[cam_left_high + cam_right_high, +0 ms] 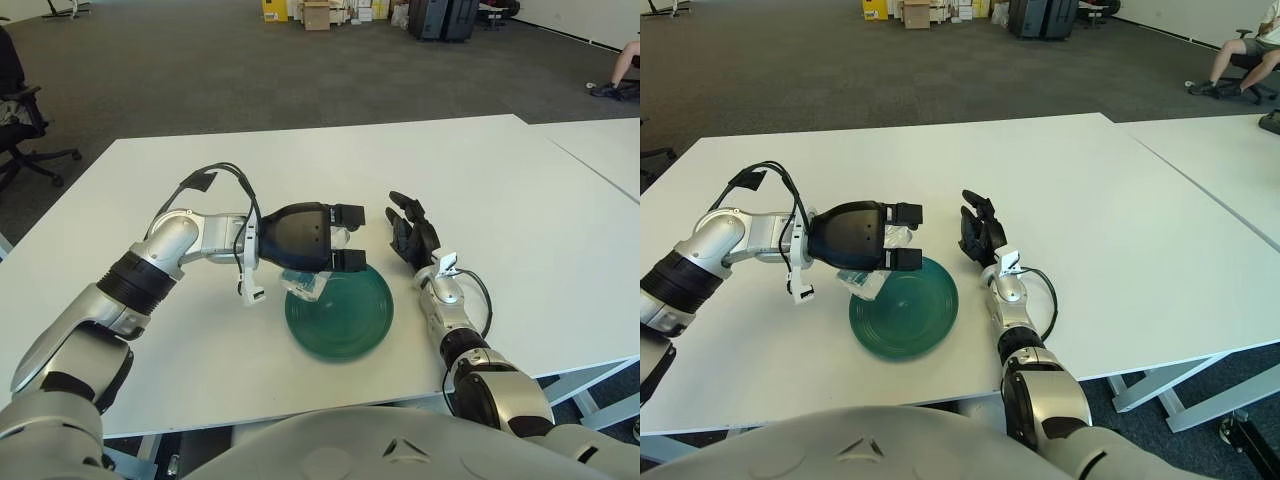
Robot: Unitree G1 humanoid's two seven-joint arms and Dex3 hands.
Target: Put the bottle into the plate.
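Observation:
The clear plastic bottle [304, 284] hangs tilted under my left hand [354, 238], its lower end over the left rim of the dark green plate [350, 318]. The black fingers [352, 261] are closed around the bottle's upper part, which shows pale between them. The hand hovers over the plate's upper-left edge. I cannot tell whether the bottle touches the plate. My right hand [410, 235] shows to the right of the plate, fingers spread and holding nothing.
The white table [480, 180] stretches far behind the plate. A second white table [605, 150] adjoins at the right. An office chair [18, 115] stands off the far left corner. Boxes and a seated person [1240, 50] are far back.

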